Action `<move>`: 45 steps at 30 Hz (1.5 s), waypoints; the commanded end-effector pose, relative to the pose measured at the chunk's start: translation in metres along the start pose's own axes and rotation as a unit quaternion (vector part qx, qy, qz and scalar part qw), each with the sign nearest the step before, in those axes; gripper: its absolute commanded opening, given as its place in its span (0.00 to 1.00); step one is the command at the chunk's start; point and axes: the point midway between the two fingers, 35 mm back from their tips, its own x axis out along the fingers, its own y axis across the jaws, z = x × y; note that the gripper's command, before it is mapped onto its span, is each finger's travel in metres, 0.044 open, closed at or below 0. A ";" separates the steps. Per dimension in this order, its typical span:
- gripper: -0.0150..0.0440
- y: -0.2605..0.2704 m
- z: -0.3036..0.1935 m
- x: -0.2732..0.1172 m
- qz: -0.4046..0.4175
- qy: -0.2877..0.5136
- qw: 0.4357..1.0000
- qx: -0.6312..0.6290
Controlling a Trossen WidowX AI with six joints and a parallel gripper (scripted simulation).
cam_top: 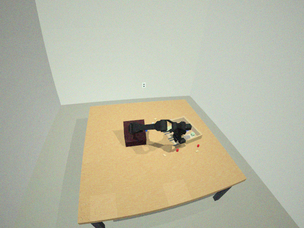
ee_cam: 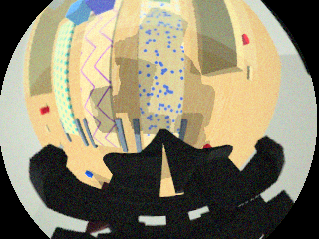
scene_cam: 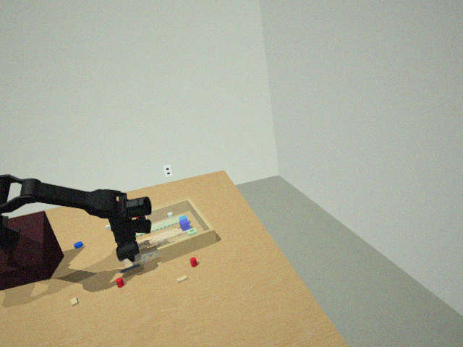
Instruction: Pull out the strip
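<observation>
Pressing its fingertips together, the gripper [cam_top: 177, 141] [scene_cam: 129, 263] [ee_cam: 162, 131] points at the near end of the blue-dotted strip [scene_cam: 150, 256] [ee_cam: 161, 75], low centre in the wrist view; whether they touch, I cannot tell. That view lays out the zigzag strip [ee_cam: 97, 65] and teal-dotted strip [ee_cam: 63, 75] to its left, which the arm partly hides in the top view. The green cube [cam_top: 192, 134] [scene_cam: 192, 231], with a darker mark, sits in the tray [cam_top: 200, 136] [scene_cam: 187, 249], right of centre from the top and below centre in the exterior view; the wrist view does not show it clearly. The exterior view shows the purple cube [scene_cam: 184, 225] [ee_cam: 101, 4] beside the blue cube [scene_cam: 182, 217] [ee_cam: 79, 12]; the wrist view crops both at upper left.
</observation>
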 end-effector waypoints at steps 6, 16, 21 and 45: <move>0.25 0.001 0.000 0.002 0.002 -0.001 1.000 -0.002; 0.25 0.001 -0.014 0.003 0.002 0.000 1.000 -0.002; 0.25 0.001 -0.022 0.003 0.002 0.000 1.000 -0.002; 0.25 0.002 -0.059 0.005 0.002 0.001 1.000 -0.003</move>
